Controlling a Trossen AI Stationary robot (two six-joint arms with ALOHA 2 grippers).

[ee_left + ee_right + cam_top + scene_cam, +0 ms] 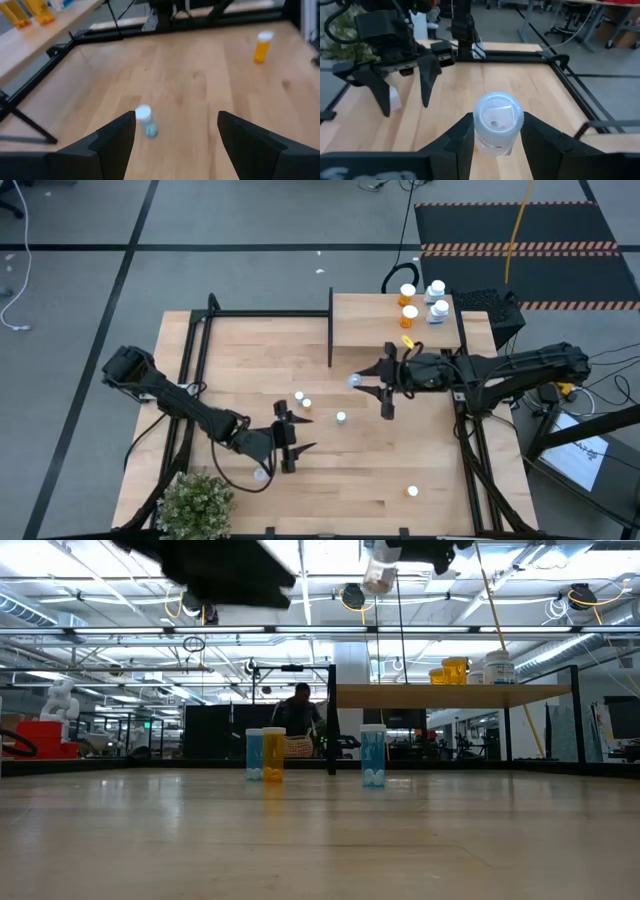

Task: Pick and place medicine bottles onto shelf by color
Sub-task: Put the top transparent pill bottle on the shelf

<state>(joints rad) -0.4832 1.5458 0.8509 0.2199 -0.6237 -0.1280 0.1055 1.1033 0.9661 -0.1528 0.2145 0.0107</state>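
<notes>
- Right gripper point(492, 142) is pinching a pale bottle point(496, 122) in its jaws, hovering at the shelf's point(365, 330) six o'clock.
- Left gripper point(300, 436) is moving with jaws spread above the worktop point(380, 470).

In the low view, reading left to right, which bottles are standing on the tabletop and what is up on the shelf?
On the tabletop: blue bottle → orange bottle touching it → second blue bottle. On the shelf: orange bottles → white-capped bottle.

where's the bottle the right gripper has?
The clear bottle is clamped in the right gripper, lifted above mid-table just in front of the shelf.
</notes>
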